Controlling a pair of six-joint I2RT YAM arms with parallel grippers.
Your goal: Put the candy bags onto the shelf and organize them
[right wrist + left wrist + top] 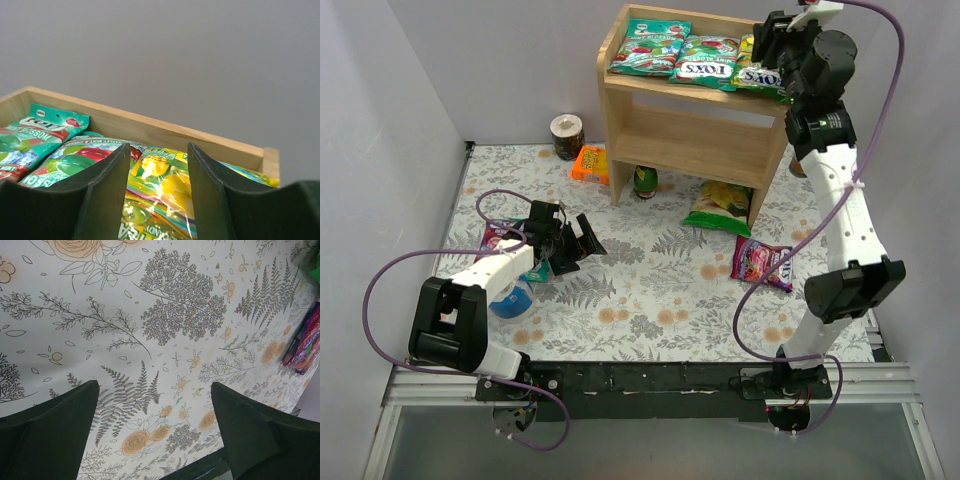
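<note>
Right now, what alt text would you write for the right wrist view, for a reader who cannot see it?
The right end effector, its two dark fingers apart, hovers above a yellow-green candy bag lying on the top tier of a wooden shelf. Two teal candy bags lie to its left inside the raised rim, with a plain grey wall behind.

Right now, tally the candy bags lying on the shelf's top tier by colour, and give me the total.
Teal bags: 2
Yellow-green bag: 1
Purple-magenta: 0
Total on the shelf: 3
</note>
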